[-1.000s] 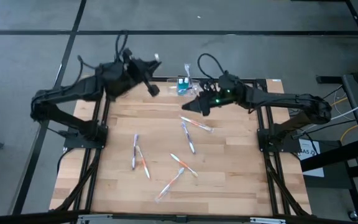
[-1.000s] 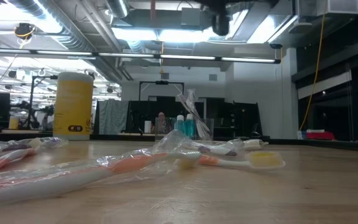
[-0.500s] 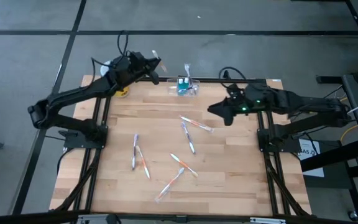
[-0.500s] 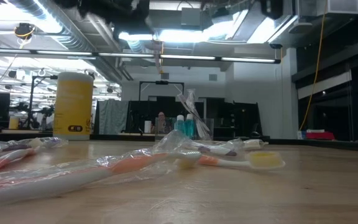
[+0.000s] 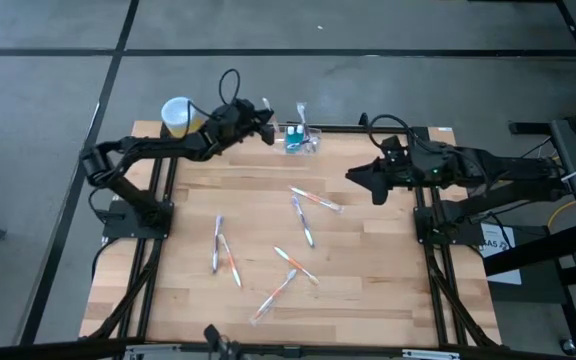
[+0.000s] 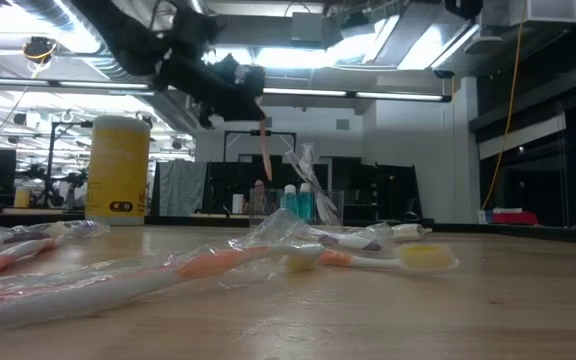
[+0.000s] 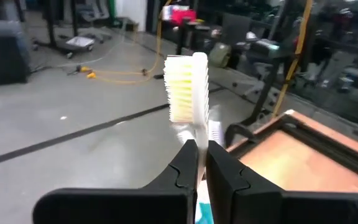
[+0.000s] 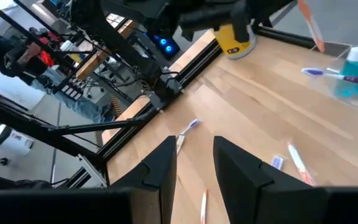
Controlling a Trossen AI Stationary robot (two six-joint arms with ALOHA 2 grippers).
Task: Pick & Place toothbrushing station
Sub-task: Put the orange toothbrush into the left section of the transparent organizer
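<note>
- Clear plastic marks my target: the toothbrushing station (image 5: 300, 140) sits at the upper middle of the high view, on the table's (image 5: 368, 280) far edge, already holding blue bottles and a purple-handled brush.
- My left gripper (image 5: 265, 128) hangs just to its left, fingers (image 7: 188, 165) pinched tight on a toothbrush (image 7: 188, 87), bristle head up and handle down. I judge that grip suits lowering the handle into the holder.
- Seen from the low view, the orange handle (image 6: 265, 160) dangles well above the tabletop, so the brush is not yet placed.
- My right gripper (image 5: 353, 177) waits at the right of the high view, fingers (image 8: 160, 163) partly spread and holding nothing, probably to stay clear of my left arm.
- Wrapped toothbrushes (image 5: 303, 225) lie scattered mid-table, presumably for later trips.
- Yellow canister (image 5: 178, 117) stands at the upper left, apart from the station.
</note>
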